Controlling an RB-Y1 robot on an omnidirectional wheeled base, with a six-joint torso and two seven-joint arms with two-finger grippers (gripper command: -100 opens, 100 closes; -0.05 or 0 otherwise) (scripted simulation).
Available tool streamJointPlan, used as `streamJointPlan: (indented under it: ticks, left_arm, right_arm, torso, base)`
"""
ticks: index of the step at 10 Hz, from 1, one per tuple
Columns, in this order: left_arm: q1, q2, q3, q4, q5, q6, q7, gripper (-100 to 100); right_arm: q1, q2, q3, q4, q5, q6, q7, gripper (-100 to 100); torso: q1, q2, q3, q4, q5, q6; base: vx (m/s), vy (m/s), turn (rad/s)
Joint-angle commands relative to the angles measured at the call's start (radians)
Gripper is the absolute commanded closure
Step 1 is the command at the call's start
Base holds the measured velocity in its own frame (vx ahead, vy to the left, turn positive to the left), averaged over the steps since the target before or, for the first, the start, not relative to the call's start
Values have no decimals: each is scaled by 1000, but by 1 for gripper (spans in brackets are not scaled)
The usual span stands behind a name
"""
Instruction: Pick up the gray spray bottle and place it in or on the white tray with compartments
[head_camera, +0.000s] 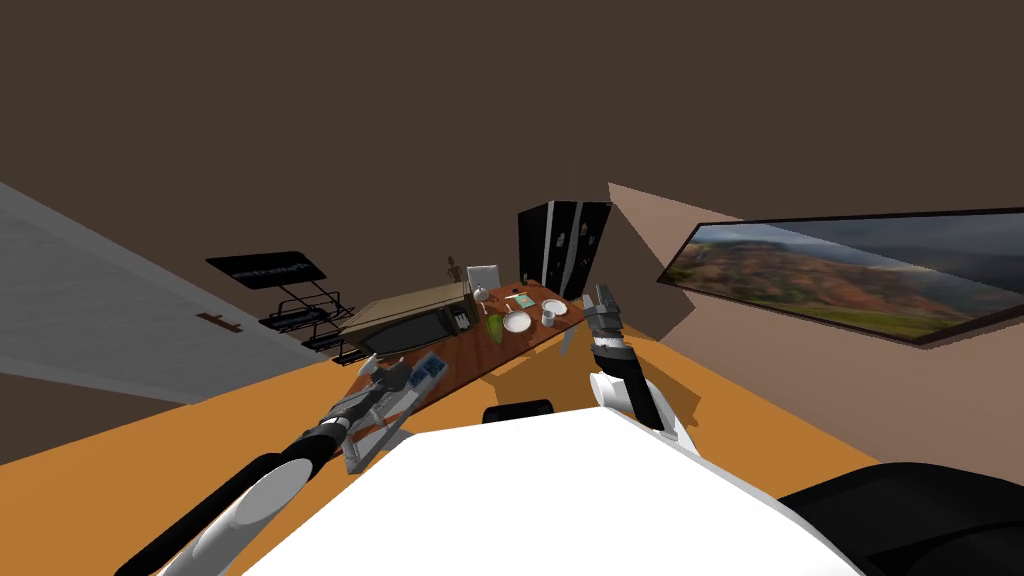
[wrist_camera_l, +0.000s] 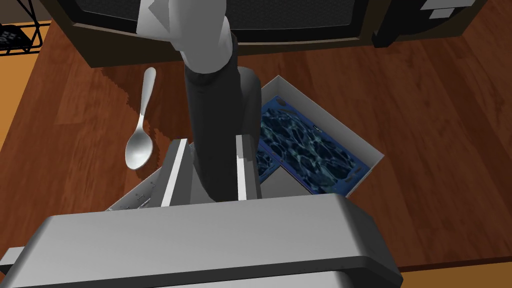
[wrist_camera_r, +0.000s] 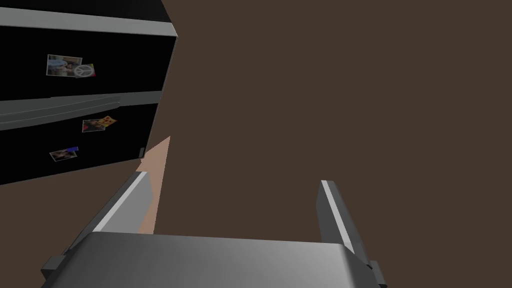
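My left gripper (wrist_camera_l: 210, 150) is shut on the spray bottle (wrist_camera_l: 215, 120), which has a dark grey body and a light grey head. The bottle hangs over the white tray with compartments (wrist_camera_l: 320, 120) on the brown wooden table (wrist_camera_l: 430, 150). A blue patterned sheet (wrist_camera_l: 305, 150) lies in one compartment. In the head view the left gripper (head_camera: 388, 383) holds the bottle over the tray (head_camera: 436, 380) at the table's near end. My right gripper (wrist_camera_r: 235, 182) is open and holds nothing. It is raised to the right of the table (head_camera: 603, 298).
A grey spoon (wrist_camera_l: 140, 135) lies on the table beside the tray. A dark microwave (head_camera: 410, 325) stands just behind. Further along the table sit a bowl (head_camera: 517, 322), a mug (head_camera: 548, 317) and a green object (head_camera: 494, 327). A black fridge (head_camera: 560, 245) stands at the far end.
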Motion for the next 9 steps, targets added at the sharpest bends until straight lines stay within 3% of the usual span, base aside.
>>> streamJointPlan:
  ticks: [1, 5, 6, 7, 9]
  left_arm:
    - [0, 0, 0, 0, 0, 0, 0, -100]
    - [0, 0, 0, 0, 0, 0, 0, -100]
    - [0, 0, 0, 0, 0, 0, 0, 0]
    - [25, 20, 21, -28, 15, 15, 18, -100]
    - [74, 59, 63, -83, 44, 44, 55, -100]
  right_arm:
    - [0, 0, 0, 0, 0, 0, 0, 0]
    - [0, 0, 0, 0, 0, 0, 0, 0]
    - [0, 0, 0, 0, 0, 0, 0, 0]
    - [0, 0, 0, 0, 0, 0, 0, 0]
    - [0, 0, 0, 0, 0, 0, 0, 0]
  torso:
    - [0, 0, 0, 0, 0, 0]
    - [-8, 2, 1, 0, -2, 0]
    - [-8, 2, 1, 0, -2, 0]
    - [-8, 2, 1, 0, -2, 0]
    - [-11, 0, 0, 0, -3, 0]
  base:
    - [4, 20, -4]
    - [0, 2, 0]
    - [0, 0, 0]
    - [25, -15, 32]
    - [54, -47, 63]
